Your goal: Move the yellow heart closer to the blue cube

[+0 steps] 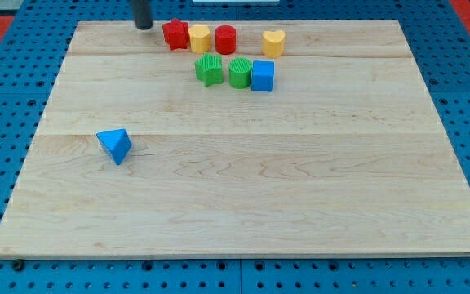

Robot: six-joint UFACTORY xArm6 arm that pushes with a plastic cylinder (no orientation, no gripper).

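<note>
The yellow heart (273, 42) lies near the board's top edge, right of centre. The blue cube (263, 75) sits just below it and slightly to its left, with a small gap between them. My tip (143, 25) touches the board at the view's top, left of all the top blocks and far left of the yellow heart. The rod runs up out of the frame.
A red star-like block (175, 33), a yellow block (200, 37) and a red cylinder (225, 39) stand in a row right of my tip. Two green blocks (209, 70) (240, 73) sit left of the blue cube. A blue triangular block (116, 145) lies at the left.
</note>
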